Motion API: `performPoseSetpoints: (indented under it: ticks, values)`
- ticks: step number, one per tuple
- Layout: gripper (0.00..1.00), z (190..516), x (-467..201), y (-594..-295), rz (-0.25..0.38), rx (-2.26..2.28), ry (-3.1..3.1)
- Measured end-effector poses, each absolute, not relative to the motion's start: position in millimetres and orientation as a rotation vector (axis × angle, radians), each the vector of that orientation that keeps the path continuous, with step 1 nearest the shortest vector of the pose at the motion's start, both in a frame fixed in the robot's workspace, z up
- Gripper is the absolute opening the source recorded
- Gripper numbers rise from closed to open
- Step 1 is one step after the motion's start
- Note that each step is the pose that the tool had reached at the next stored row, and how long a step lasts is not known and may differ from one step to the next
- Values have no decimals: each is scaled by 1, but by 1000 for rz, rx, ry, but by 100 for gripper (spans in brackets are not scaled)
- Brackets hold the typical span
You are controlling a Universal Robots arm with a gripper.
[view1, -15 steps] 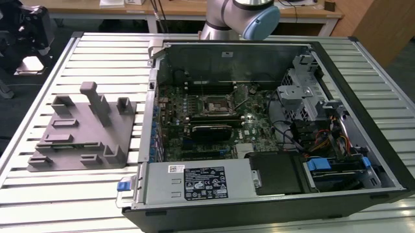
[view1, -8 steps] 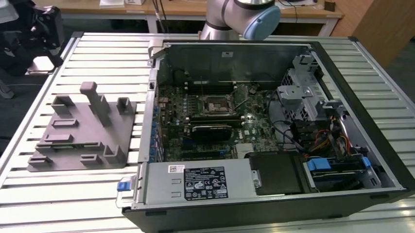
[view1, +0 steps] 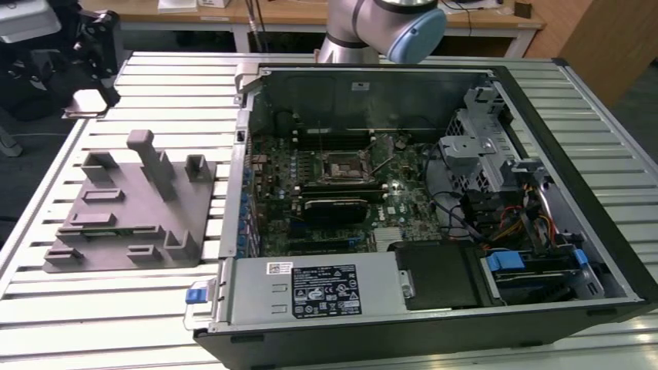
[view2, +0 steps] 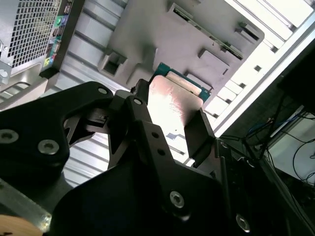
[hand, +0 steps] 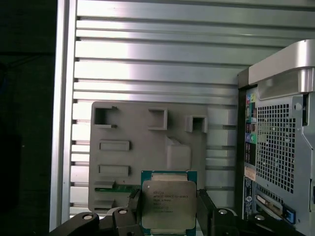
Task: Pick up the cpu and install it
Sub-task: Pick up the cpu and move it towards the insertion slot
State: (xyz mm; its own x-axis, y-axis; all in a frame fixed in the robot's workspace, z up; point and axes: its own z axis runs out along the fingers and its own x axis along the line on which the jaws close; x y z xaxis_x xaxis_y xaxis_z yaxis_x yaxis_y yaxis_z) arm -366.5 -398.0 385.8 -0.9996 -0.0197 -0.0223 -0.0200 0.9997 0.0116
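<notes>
The cpu (hand: pixel 168 204), a flat square chip with a silvery top and green rim, is held between the two black fingers (hand: pixel 133 209) of my gripper (hand: pixel 168 214), which is shut on its opposite edges. In the second wrist view the cpu (view2: pixel 173 101) shows at a slant between the fingers (view2: pixel 199 132) of the gripper (view2: pixel 170 118). It hangs well above the grey fixture block (hand: pixel 147 142). In the exterior view the motherboard socket (view1: pixel 344 164) lies open inside the computer case (view1: pixel 535 177), and the fixture block (view1: pixel 134 204) stands at the exterior view's left of the case.
The case's perforated rear panel (hand: pixel 278 147) stands close beside the fixture block. Everything rests on a ribbed metal table (view1: pixel 123 308). The arm (view1: pixel 383 31) rises behind the case. Drive cages and cables (view1: pixel 504 200) fill the case's right side, and a power supply (view1: pixel 319 291) its front.
</notes>
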Motion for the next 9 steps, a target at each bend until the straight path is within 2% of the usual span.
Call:
performPoseSetpoints:
  ticks: [9]
  values:
    - [53,386,-344,-398,19,-31,3119]
